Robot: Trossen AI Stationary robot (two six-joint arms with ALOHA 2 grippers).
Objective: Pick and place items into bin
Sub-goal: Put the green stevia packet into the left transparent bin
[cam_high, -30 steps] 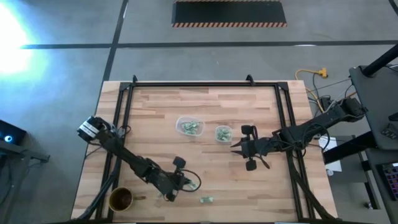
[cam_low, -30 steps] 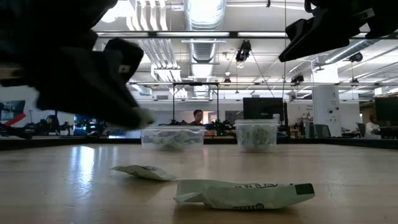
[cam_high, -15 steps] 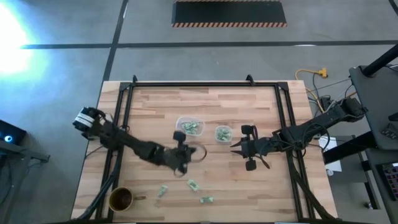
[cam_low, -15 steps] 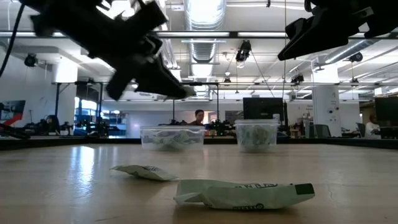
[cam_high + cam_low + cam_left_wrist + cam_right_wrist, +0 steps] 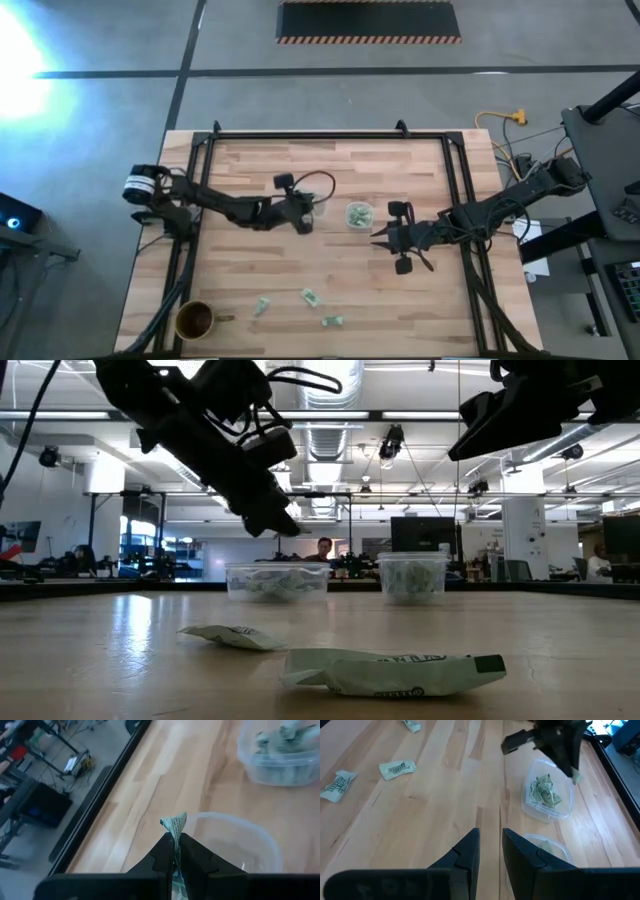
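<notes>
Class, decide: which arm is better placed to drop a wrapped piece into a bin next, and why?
Left. The left gripper is shut on a wrapped piece above the clear bin; the right gripper is open, holding nothing.

- We find dark print on the near wrapped piece (image 5: pixel 392 672), too small to read.
- We read no other text anywhere.
</notes>
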